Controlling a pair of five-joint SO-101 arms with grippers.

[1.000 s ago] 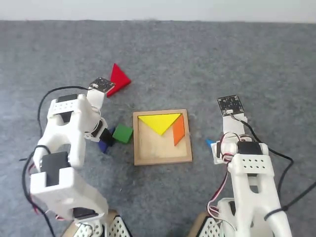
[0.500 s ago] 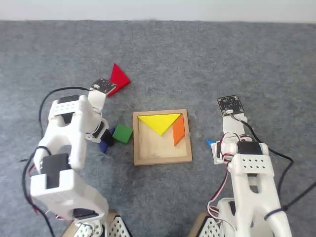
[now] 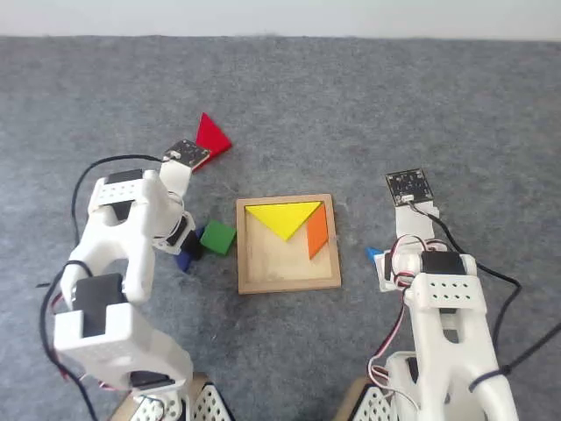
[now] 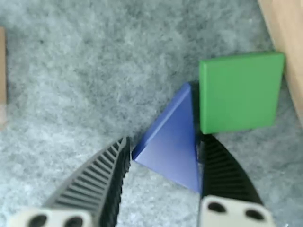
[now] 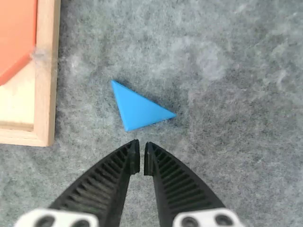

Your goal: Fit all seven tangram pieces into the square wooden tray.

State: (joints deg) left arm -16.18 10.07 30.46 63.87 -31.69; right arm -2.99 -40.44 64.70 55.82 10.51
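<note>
Left wrist view: ribbed left jaws closing astride the dark blue triangle (image 4: 173, 142) on felt (image 4: 71, 71); right jaws clenched.

Left arm (image 3: 131, 219) scooted a tad to the right, toward the green square (image 3: 217, 237), and its wrist ended up covering slightly more of the red triangle (image 3: 213, 136).

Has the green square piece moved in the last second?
No. The green square piece lies in the same spot as before, just left of the square wooden tray.
</note>
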